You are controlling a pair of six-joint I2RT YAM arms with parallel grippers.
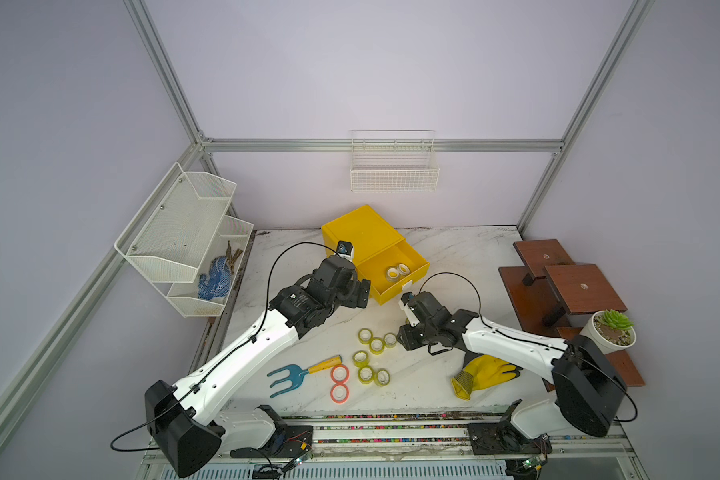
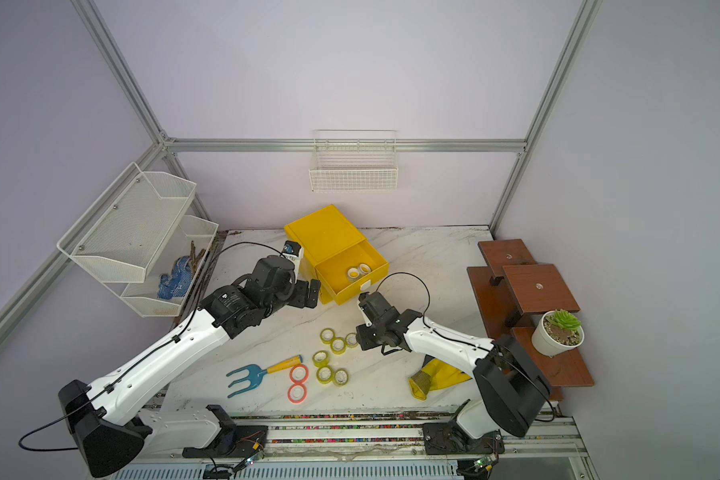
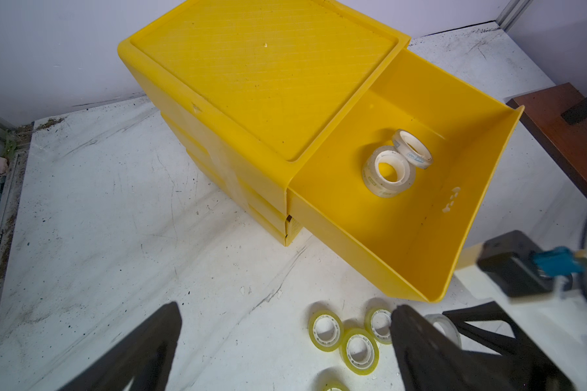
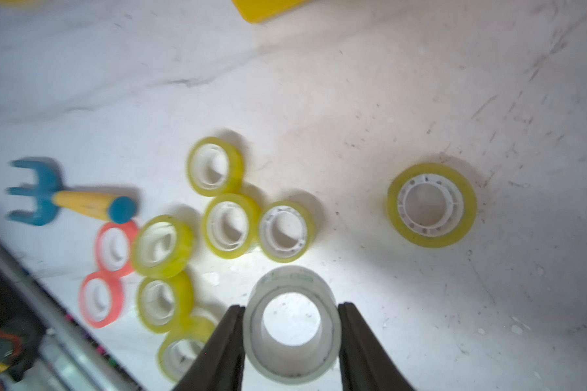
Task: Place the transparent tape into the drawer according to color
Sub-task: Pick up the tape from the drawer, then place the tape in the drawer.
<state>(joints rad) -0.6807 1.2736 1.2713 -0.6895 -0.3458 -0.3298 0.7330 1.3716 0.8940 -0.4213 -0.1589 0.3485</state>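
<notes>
The drawer (image 3: 421, 216) is smooth, glossy yellow plastic. The table (image 1: 454, 249) under it is scuffed, marbled white. The clear tape roll (image 4: 292, 365) is glossy film. The shelf (image 1: 582, 291) right of the drawer is brown wood.

No text reads cleanly anywhere. Small blue-green print sits on the side bands of the two clear tape rolls (image 3: 370, 176) in the yellow drawer (image 3: 488, 162), and faint green print runs along the rim of the whitish roll (image 4: 290, 281) in the right wrist view, all too small or blurred to make out. A tiny white marking on the left arm's black joint (image 1: 294, 297) shows in both top views, also illegible.
</notes>
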